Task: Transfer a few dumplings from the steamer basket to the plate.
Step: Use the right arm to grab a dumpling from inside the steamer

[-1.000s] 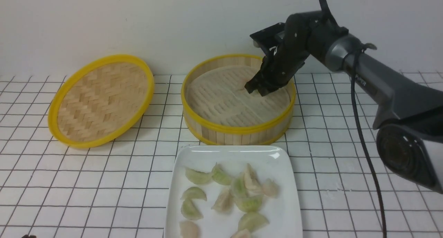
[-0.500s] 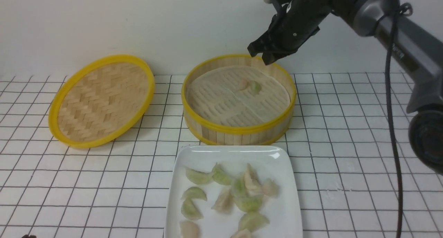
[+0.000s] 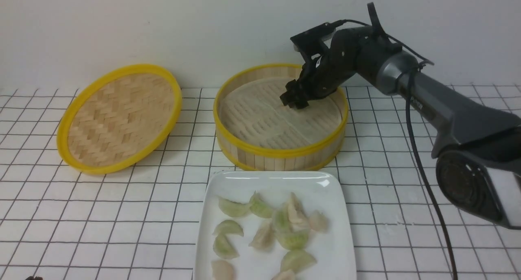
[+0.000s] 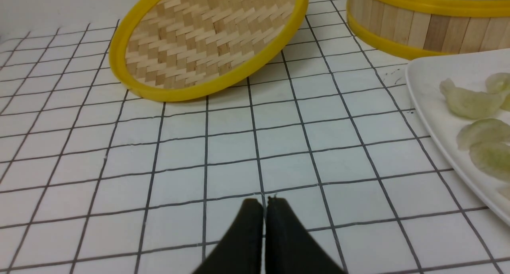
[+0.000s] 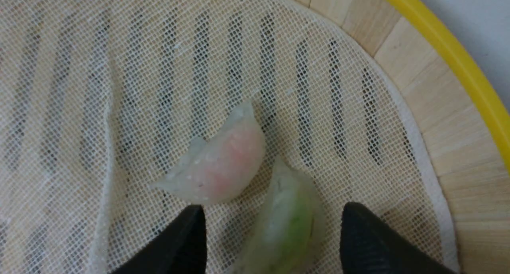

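The steamer basket (image 3: 281,154) stands behind the white plate (image 3: 228,186), which holds several dumplings (image 3: 293,239). In the right wrist view a pinkish dumpling (image 5: 221,162) and a green dumpling (image 5: 289,222) lie on the basket's mesh liner (image 5: 119,87). My right gripper (image 5: 273,214) is open low inside the basket (image 5: 450,55), with the green dumpling between its fingers, not pinched. In the front view the gripper (image 3: 294,99) hides both. My left gripper (image 4: 263,204) is shut and empty above the tiled table, with the plate (image 4: 430,91) beside it.
The shallow woven lid (image 3: 118,117) with its yellow rim leans on the table left of the basket, also seen in the left wrist view (image 4: 207,47). A white wall runs close behind the basket. The right arm's cable (image 3: 423,178) hangs over the table's right side.
My right gripper rose out of the basket shut and empty, then came back down into it and opened around the green dumpling. The left gripper has not moved.
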